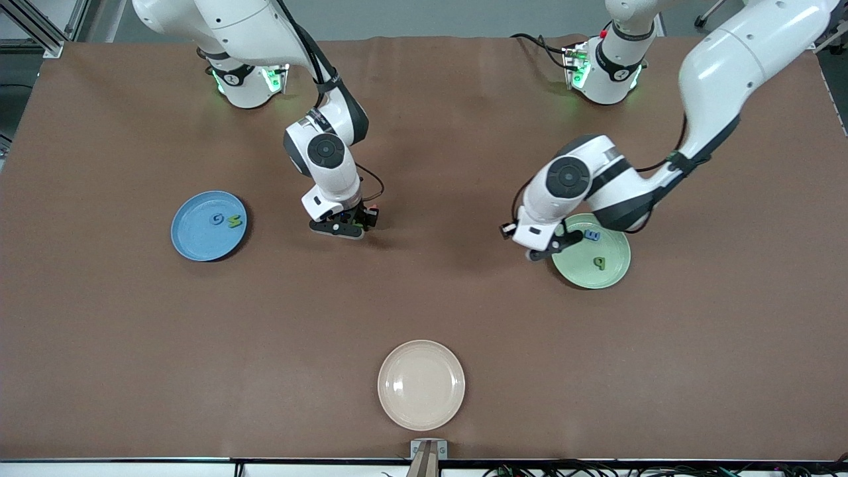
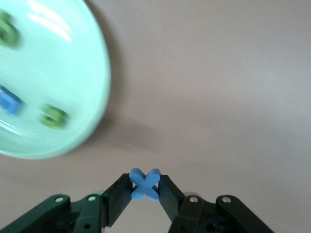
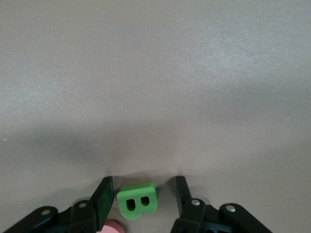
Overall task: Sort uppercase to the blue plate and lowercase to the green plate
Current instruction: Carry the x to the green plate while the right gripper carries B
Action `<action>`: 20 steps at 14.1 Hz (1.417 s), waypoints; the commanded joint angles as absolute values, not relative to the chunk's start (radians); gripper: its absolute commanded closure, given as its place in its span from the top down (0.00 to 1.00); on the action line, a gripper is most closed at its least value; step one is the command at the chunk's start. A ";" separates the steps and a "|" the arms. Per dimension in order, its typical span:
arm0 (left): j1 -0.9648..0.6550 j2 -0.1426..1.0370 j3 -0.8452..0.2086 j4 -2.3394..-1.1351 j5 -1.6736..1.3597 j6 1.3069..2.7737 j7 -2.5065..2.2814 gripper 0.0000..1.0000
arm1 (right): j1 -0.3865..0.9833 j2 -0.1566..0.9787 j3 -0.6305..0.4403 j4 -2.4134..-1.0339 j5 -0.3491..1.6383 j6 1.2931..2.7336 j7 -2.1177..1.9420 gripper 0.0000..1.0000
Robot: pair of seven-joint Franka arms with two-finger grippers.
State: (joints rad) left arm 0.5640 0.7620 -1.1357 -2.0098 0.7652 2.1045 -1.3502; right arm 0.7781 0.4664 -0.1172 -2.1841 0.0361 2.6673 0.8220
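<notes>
1. A brown counter (image 1: 424, 311) fills nearly the whole front view, its matte covering slightly creased along the edge where the arm bases stand.
2. Soft shadows lie on it under even overhead light.
3. A grey floor (image 1: 411, 16) shows past that edge.
4. Aluminium frame bars (image 1: 40, 26) stand at one corner.
5. Dark cables (image 1: 596, 469) run along the white edge nearest the front camera.
6. A small grey bracket (image 1: 428, 450) sits mid-edge there.
</notes>
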 commanded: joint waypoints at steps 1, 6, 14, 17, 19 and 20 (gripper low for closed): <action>0.662 0.741 -1.164 -2.071 0.854 2.092 -1.292 0.05 | 0.793 0.480 -0.126 -2.177 0.041 2.665 0.845 0.60; 0.722 0.764 -1.141 -2.082 0.992 2.095 -1.236 0.06 | 0.802 0.480 -0.126 -2.178 0.041 2.661 0.859 0.52; 0.721 0.770 -1.078 -2.088 1.045 2.172 -1.187 0.23 | 0.787 0.463 -0.130 -2.178 0.040 2.617 0.851 0.03; 0.726 0.765 -1.075 -2.086 1.045 2.181 -1.174 0.46 | 0.717 0.388 -0.133 -2.180 0.037 2.507 0.758 0.03; 0.738 0.762 -1.077 -2.088 1.045 2.183 -1.173 0.64 | 0.649 0.332 -0.135 -2.187 0.035 2.416 0.633 0.03; 0.739 0.761 -1.077 -2.088 1.045 2.181 -1.173 0.64 | 0.609 0.301 -0.137 -2.194 0.026 2.374 0.561 0.03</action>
State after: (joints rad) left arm 0.7241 0.7762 -1.0765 -2.0773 1.0270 2.1638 -1.1886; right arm 0.6893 0.3906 -0.1465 -2.1660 0.0358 2.4535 0.6779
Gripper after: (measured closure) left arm 0.511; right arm 0.643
